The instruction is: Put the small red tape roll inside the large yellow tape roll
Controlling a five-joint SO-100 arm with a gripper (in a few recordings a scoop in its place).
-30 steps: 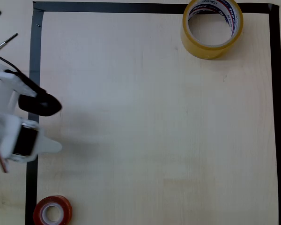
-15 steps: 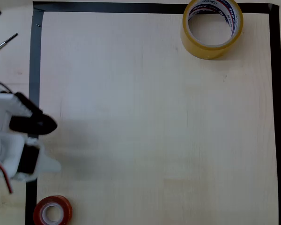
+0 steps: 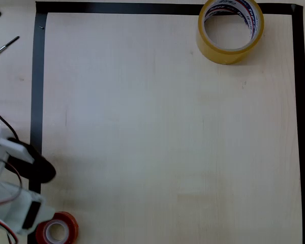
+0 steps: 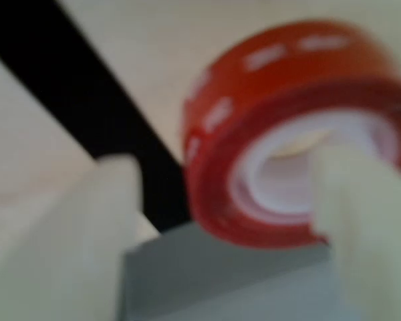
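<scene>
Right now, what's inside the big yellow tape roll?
Inside the large yellow tape roll the overhead view shows just bare table and its printed inner core. The small red tape roll lies far off, by the gripper. Nothing covers the hole.

Your arm [image 3: 10,203] is built of white printed plastic, with a black servo block set into the wrist and a rounded black part beside it. Thin black and red cables trail off it. In the wrist view its jaws are pale, creamy white, blurred.

large yellow tape roll [image 3: 231,31] core lettering: unreadable.
</scene>
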